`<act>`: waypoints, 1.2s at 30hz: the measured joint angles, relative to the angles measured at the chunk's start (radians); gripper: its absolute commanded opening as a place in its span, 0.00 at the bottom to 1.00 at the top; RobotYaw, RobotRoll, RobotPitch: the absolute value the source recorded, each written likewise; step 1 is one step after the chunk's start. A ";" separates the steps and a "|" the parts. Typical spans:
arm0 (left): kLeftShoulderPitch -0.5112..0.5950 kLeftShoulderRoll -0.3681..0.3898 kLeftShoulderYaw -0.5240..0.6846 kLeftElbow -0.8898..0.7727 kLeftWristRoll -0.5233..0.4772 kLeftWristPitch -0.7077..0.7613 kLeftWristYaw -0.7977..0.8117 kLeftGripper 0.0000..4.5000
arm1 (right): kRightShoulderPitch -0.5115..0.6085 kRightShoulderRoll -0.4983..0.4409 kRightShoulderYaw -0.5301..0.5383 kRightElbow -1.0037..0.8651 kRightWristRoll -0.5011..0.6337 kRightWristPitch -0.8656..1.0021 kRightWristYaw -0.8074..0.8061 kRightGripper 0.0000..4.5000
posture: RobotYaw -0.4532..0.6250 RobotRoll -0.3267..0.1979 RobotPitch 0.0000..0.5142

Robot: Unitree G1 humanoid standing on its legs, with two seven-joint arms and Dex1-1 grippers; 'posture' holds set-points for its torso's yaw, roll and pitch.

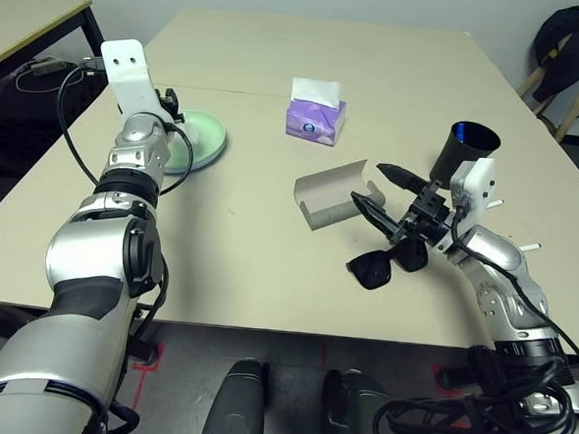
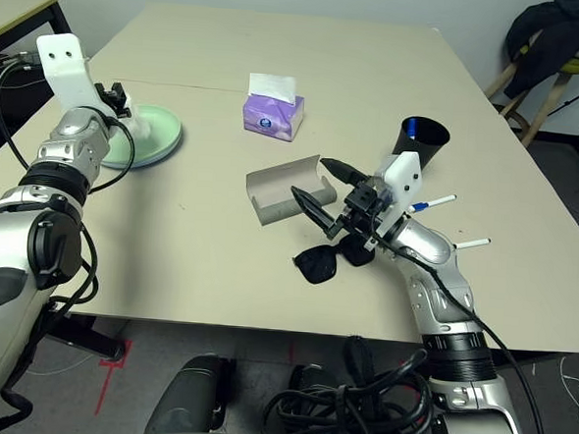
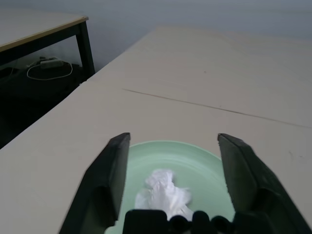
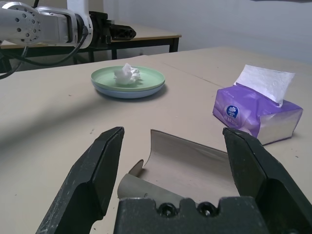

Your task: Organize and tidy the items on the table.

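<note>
A pale-green plate (image 3: 195, 165) sits on a light-blue plate (image 4: 127, 91) at the table's (image 1: 256, 274) left side. A crumpled white tissue wad (image 3: 163, 192) lies on the green plate. My left gripper (image 3: 173, 139) hovers open just above it, holding nothing. Near the middle lies the grey glasses case (image 1: 332, 195), open. Over it, my right gripper (image 1: 368, 182) is open and empty. Black sunglasses (image 1: 385, 264) rest beneath my right wrist, near the front edge. Behind that wrist stands the black cup (image 1: 466, 149), with a blue-white pen (image 2: 436, 201) beside it.
A purple tissue box (image 1: 315, 118) stands at the centre back. A smaller black-legged desk (image 1: 36, 20) with cables is off the table's left side. A chair with dark clothing (image 1: 575, 48) stands at the far right.
</note>
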 measured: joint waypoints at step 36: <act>0.237 0.037 -0.131 -0.282 -0.133 -0.001 -1.314 0.99 | 0.000 -0.008 0.000 -0.031 0.007 0.020 0.011 1.00 | 0.53 0.62 0.19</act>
